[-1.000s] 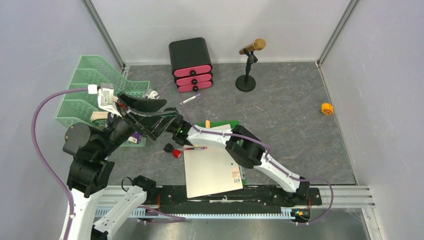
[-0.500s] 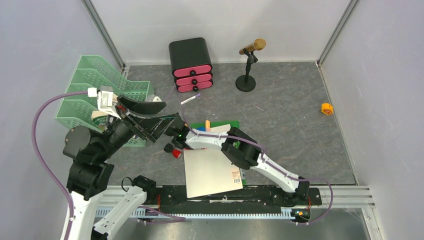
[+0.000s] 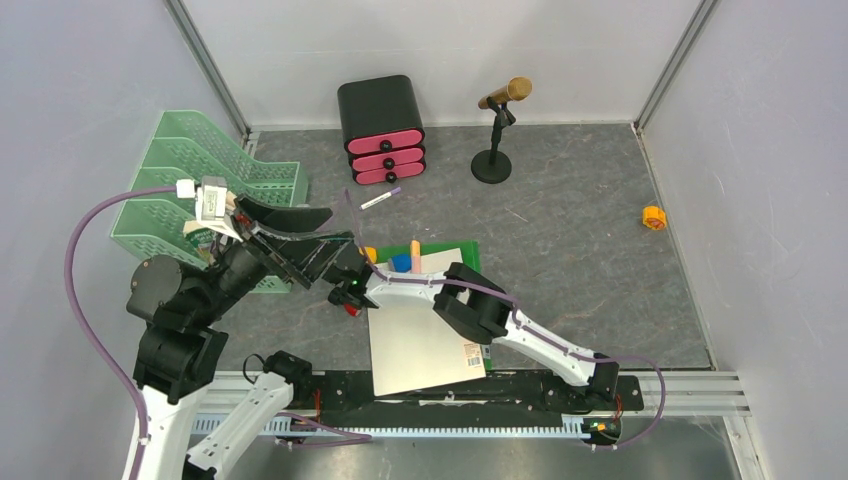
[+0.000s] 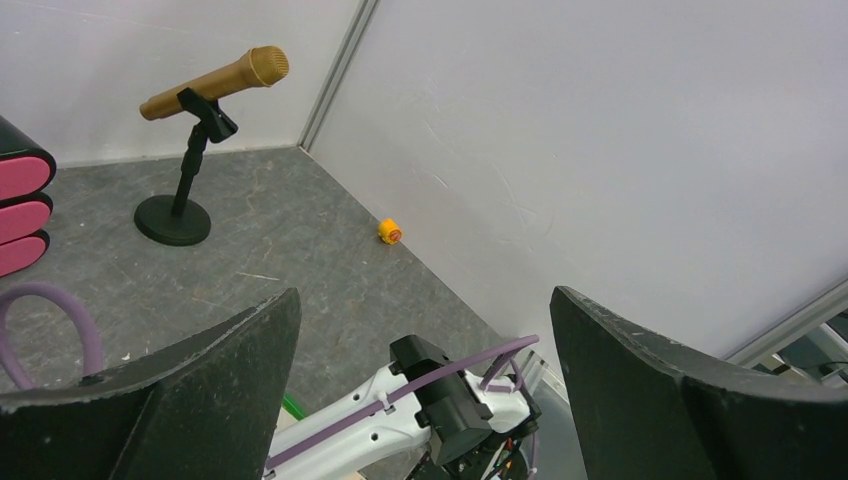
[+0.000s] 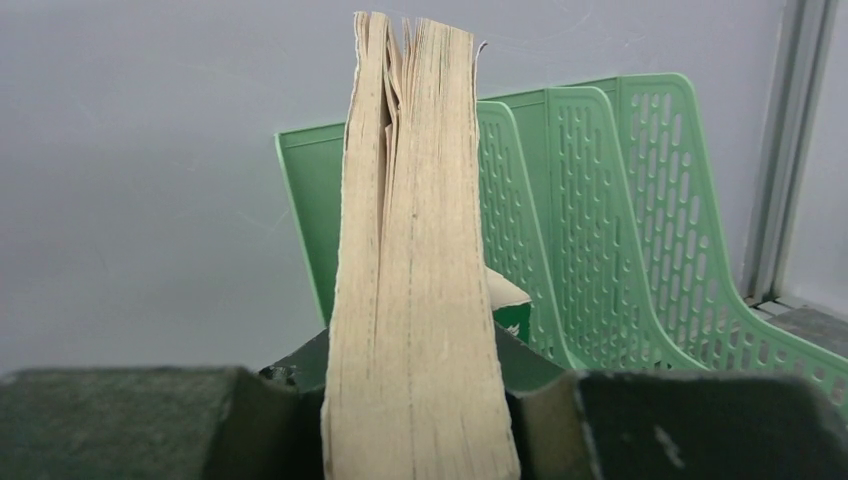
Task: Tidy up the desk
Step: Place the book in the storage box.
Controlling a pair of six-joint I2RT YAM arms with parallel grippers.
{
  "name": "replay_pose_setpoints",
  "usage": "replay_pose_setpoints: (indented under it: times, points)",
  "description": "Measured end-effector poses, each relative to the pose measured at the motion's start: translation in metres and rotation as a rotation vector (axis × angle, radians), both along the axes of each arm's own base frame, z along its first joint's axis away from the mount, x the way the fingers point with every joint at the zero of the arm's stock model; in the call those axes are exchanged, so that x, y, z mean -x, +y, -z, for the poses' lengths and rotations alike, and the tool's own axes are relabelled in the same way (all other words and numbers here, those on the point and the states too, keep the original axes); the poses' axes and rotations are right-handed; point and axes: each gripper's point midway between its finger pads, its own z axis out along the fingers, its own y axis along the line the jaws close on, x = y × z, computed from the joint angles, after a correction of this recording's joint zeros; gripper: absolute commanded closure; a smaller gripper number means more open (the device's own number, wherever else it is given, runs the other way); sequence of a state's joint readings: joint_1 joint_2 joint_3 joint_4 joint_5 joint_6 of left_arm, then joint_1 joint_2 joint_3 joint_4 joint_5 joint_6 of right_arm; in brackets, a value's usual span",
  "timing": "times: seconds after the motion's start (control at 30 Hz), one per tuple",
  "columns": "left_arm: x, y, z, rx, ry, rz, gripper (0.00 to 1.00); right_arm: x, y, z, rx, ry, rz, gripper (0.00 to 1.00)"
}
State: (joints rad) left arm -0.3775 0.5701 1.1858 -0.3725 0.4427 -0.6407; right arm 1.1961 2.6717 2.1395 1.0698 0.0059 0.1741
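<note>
The desk, one dark grey slab veined in pale lines, fills the floor of the white-walled cell from the arms' bases to the back wall. Two arms reach over its near left part, and their wrists cross there.

The left gripper stands spread as wide as it goes. Nothing lies between its two black fingers, and it touches nothing. The right gripper is partly closed, clamped on one book. The book stands upright between the jaws with its yellowed page edges facing the wrist camera. From above, this gripper is hidden under the left arm.

One mint-green tiered tray sits at the desk's left edge, and in the right wrist view it rises just behind the book. One black drawer box with three pink fronts stands at the back. One white pad lies near the bases. One gold microphone on a black stand is right of the drawer box. One pen lies just in front of the drawers. One small orange object lies by the right wall, well apart from everything else.
</note>
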Motion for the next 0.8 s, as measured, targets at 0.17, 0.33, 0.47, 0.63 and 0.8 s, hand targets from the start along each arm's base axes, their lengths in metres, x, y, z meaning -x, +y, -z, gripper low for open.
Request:
replay_pose_setpoints:
  times: [0.17, 0.33, 0.47, 0.63, 0.8]
  points:
    - [0.0, 0.001, 0.003, -0.004, 0.013, -0.005, 0.0, -0.012, -0.001, 0.007, -0.008, -0.022, 0.034, 1.0]
    - [-0.002, 0.003, 0.006, -0.003, 0.022, -0.022, 0.0, -0.01, 0.0, 0.015, 0.014, -0.053, -0.007, 1.0]
    - [-0.003, 0.003, 0.007, -0.004, 0.025, -0.023, 0.0, -0.001, -0.001, 0.017, 0.03, -0.1, -0.051, 1.0]
    - [-0.005, 0.002, 0.012, -0.008, 0.037, -0.026, 0.0, 0.007, 0.001, 0.019, 0.098, -0.154, -0.079, 1.0]
    - [-0.007, 0.002, 0.021, -0.017, 0.06, -0.027, 0.0, 0.01, 0.001, 0.021, 0.136, -0.188, -0.078, 1.0]
